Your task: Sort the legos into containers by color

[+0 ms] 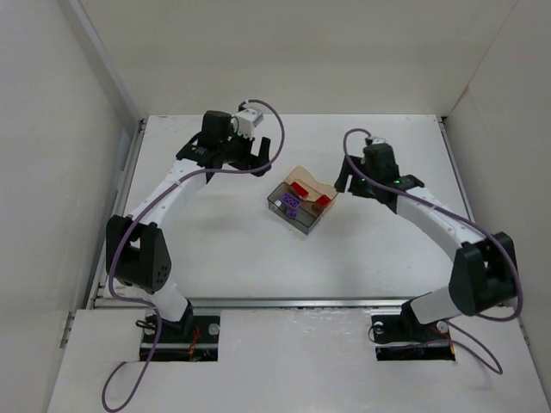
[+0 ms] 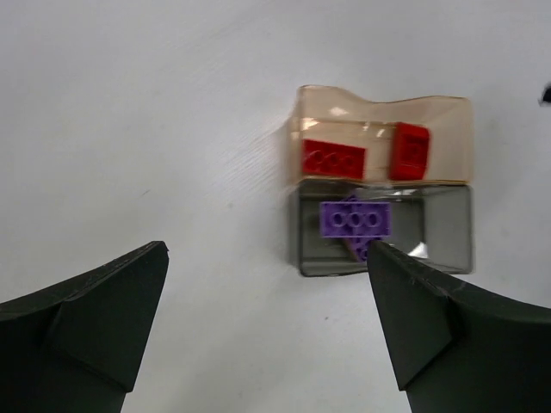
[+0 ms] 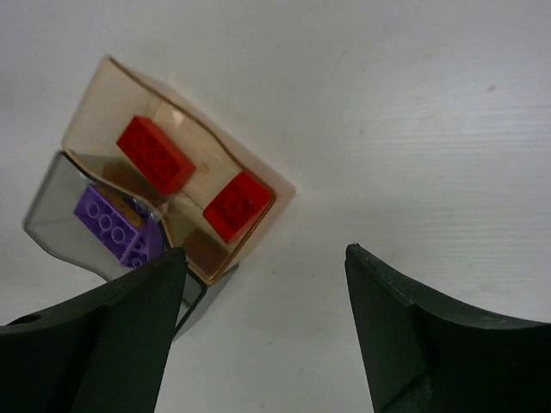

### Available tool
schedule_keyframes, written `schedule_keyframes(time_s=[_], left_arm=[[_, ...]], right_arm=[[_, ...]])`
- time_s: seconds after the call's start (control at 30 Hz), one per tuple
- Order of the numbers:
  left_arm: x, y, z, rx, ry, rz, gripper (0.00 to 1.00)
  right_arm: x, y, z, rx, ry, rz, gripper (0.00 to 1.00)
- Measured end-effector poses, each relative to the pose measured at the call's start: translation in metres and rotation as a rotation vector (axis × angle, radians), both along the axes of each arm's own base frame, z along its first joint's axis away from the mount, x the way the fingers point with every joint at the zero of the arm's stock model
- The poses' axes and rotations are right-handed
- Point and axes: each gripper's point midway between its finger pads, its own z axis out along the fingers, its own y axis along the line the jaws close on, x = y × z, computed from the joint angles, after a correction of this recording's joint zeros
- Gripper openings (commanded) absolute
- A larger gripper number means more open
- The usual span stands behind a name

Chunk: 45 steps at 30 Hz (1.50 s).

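Note:
Two joined trays sit mid-table: an amber tray (image 1: 312,179) and a smoky grey tray (image 1: 303,224). The amber tray (image 2: 383,103) holds two red bricks (image 2: 333,158) (image 2: 411,151). The grey tray (image 2: 448,232) holds a purple brick (image 2: 355,218) lying on a second purple one (image 2: 362,248). My left gripper (image 1: 265,153) (image 2: 268,249) is open and empty, above the table just to the trays' back left. My right gripper (image 1: 343,185) (image 3: 265,249) is open and empty, just right of the amber tray (image 3: 95,103). The right wrist view also shows the red bricks (image 3: 155,153) (image 3: 237,205) and a purple brick (image 3: 112,225).
White walls enclose the table at the back (image 1: 293,52), left (image 1: 52,155) and right (image 1: 508,129). Both arm bases (image 1: 181,331) (image 1: 413,331) stand at the near edge.

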Motion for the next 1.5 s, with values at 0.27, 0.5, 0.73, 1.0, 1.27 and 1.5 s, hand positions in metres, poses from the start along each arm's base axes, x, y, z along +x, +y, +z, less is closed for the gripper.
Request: schedule_keyframes(time_s=[0.27,0.5,0.73,1.0,1.27,1.5], left_arm=[[0.009,0.042,-0.025,0.072,0.039,0.172,1.00],[0.003,0.047,-0.014,0.068,0.009,0.187,1.00],[0.001,0.052,-0.013,0.067,0.006,0.197,1.00],[0.002,0.058,-0.015,0.064,0.016,0.205,1.00],[0.001,0.055,-0.015,0.053,0.019,0.191,1.00],[0.000,0.052,-0.014,0.042,0.018,0.178,1.00]], right_arm=[[-0.011,0.062,-0.071,0.008,0.214,0.007,0.49],[0.008,0.050,-0.066,0.023,0.184,-0.148,0.47],[0.029,0.053,-0.077,0.016,0.190,-0.211,0.43],[0.027,0.046,-0.087,-0.048,0.203,-0.253,0.40],[0.013,0.069,-0.021,-0.106,0.040,-0.207,0.44],[0.015,0.019,-0.033,-0.107,0.063,-0.367,0.53]])
